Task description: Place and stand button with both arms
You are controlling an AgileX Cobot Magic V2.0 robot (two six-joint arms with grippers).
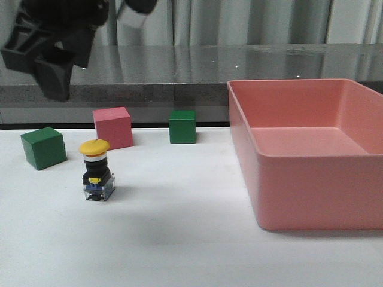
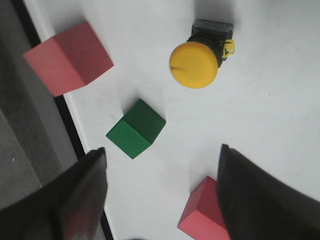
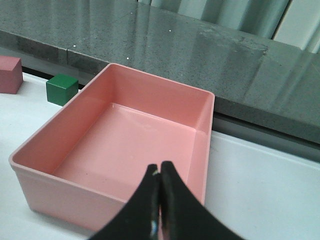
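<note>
The button (image 1: 96, 170) stands upright on the white table, yellow cap on top, black body and clear base block below. In the left wrist view I see its yellow cap (image 2: 193, 64) from above. My left gripper (image 1: 51, 63) hangs high above the table's back left corner, apart from the button. Its jaws (image 2: 162, 150) are wide open and empty. My right gripper (image 3: 160, 170) is shut with nothing visible between the fingers, and hovers near the front wall of the pink bin (image 3: 65, 187). The right gripper is out of the front view.
A large pink bin (image 1: 311, 191) fills the table's right side. A pink cube (image 1: 112, 127) and two green cubes (image 1: 43, 147) (image 1: 182, 126) stand behind the button. Another red cube (image 2: 202, 215) lies under my left fingers. A grey counter (image 1: 179, 72) runs behind.
</note>
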